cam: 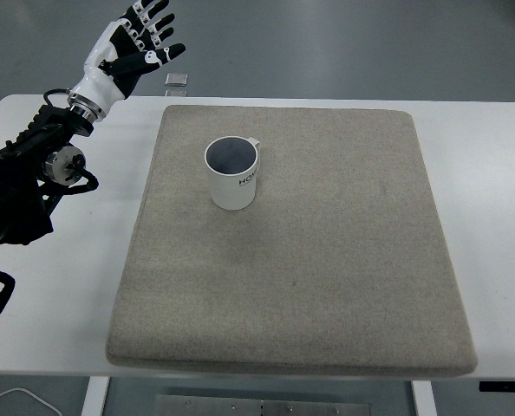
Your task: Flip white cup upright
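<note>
The white cup (pixel 233 172) stands upright, mouth up, on the grey mat (pixel 327 286), toward its far-left area on the white worktop (pixel 492 225). The left hand (pixel 139 48) is raised beyond the worktop's far-left edge, fingers (pixel 158 24) spread and holding nothing, well apart from the cup.

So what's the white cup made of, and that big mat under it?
The white cup looks like glazed ceramic: smooth and slightly shiny, with a thick rim, though it could be plastic. The mat looks like felt or woven fabric: beige, dull and slightly speckled, with soft rounded edges.
</note>
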### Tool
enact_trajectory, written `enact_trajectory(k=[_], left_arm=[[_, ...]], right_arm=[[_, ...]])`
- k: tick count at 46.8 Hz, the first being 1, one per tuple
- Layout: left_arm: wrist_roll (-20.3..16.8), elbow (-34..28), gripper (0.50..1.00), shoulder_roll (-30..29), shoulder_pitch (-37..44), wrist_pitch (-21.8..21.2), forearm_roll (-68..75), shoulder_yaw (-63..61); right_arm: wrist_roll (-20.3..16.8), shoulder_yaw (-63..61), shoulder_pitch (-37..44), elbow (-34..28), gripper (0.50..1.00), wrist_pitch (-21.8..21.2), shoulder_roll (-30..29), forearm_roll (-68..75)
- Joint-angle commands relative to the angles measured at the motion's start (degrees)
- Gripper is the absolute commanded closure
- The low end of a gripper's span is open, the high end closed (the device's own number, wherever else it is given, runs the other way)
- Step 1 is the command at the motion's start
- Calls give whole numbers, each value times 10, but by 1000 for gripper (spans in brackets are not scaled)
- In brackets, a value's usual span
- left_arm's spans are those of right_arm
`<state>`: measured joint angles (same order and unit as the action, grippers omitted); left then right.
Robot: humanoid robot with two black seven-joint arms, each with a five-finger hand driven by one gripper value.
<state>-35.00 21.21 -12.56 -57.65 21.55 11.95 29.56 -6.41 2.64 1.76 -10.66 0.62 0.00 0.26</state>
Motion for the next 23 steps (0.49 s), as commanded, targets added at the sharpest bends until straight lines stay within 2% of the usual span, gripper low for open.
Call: enact_trajectory(k=[1,7,14,17,23], left_arm=[[0,1,506,0,0,-19,-25,1],[0,1,506,0,0,-47,-77,1],[111,1,506,0,0,-69,-169,4],[140,1,504,0,0,-77,-209,3],[175,1,504,8,3,-84,-236,3]], right_arm=[[0,0,0,-1,570,0,0,0],[0,0,0,0,570,0,0,0],[0,0,0,0,570,0,0,0],[0,0,0,0,570,0,0,0],[0,0,0,-1,570,0,0,0]])
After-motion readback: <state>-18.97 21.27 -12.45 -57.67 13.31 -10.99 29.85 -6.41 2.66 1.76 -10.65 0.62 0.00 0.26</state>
